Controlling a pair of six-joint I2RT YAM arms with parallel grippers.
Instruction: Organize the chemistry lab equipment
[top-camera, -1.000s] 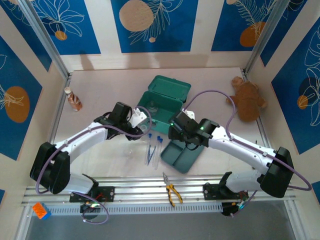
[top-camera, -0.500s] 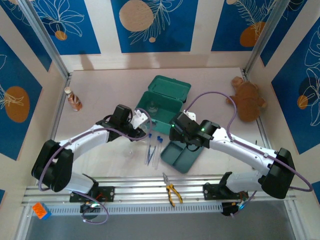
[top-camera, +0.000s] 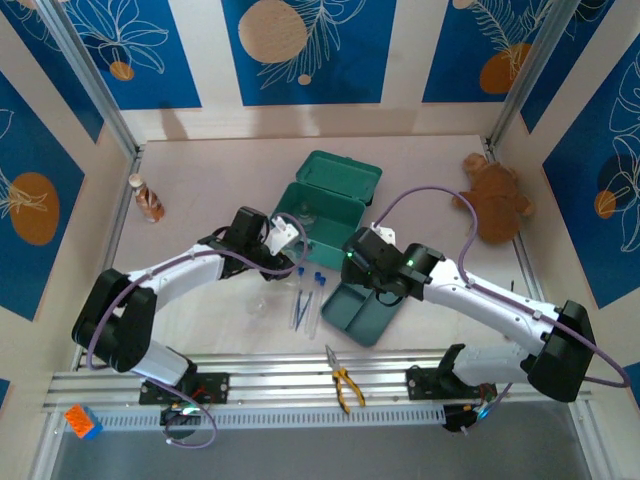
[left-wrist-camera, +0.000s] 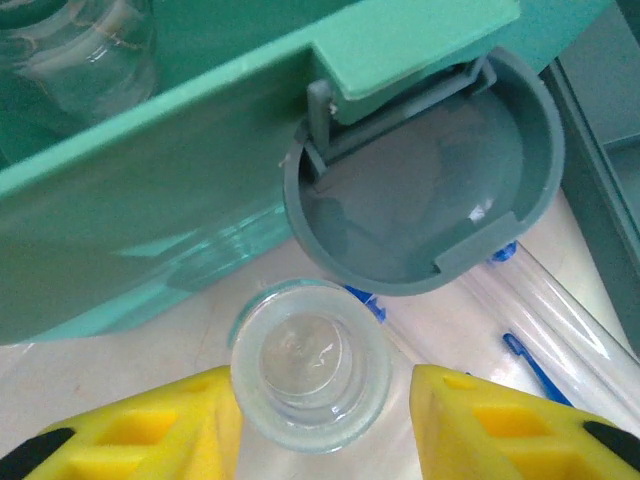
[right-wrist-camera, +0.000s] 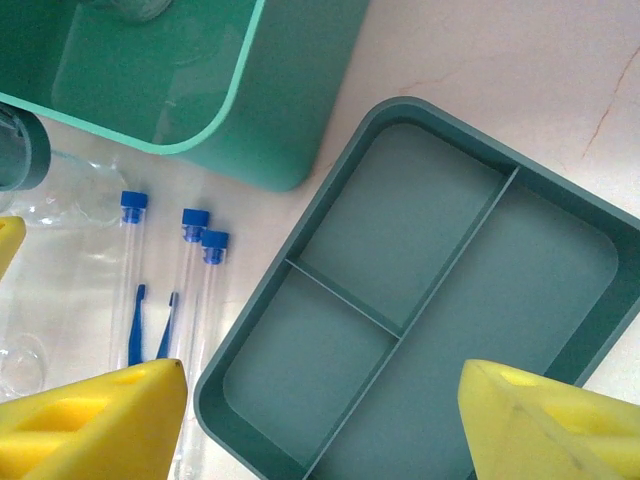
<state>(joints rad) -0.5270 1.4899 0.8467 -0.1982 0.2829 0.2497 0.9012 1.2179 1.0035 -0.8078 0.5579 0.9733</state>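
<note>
A small clear glass flask (left-wrist-camera: 310, 365) stands upright on the table in front of the green box (left-wrist-camera: 150, 190). My left gripper (left-wrist-camera: 320, 425) is open around it; the left finger is at its rim and the right finger stands apart. A second flask (left-wrist-camera: 80, 50) sits inside the box. Slender test tubes with blue caps (right-wrist-camera: 190, 290) lie side by side on the table beside the teal divided tray (right-wrist-camera: 420, 300). My right gripper (right-wrist-camera: 320, 420) hangs open above the tray's near-left compartment, holding nothing. From above, the left gripper (top-camera: 285, 262) and right gripper (top-camera: 362, 272) flank the tubes (top-camera: 305, 300).
The box's round grey latch (left-wrist-camera: 420, 190) hangs just beyond the flask. The green box (top-camera: 325, 200) stands open with its lid back. Yellow-handled pliers (top-camera: 345, 382) lie at the front rail. A brown plush toy (top-camera: 495, 200) sits far right, and a small brown bottle (top-camera: 148, 198) far left.
The left arm has swung a little to the right along the box front. The right gripper has drifted slightly nearer. Both stay open.
</note>
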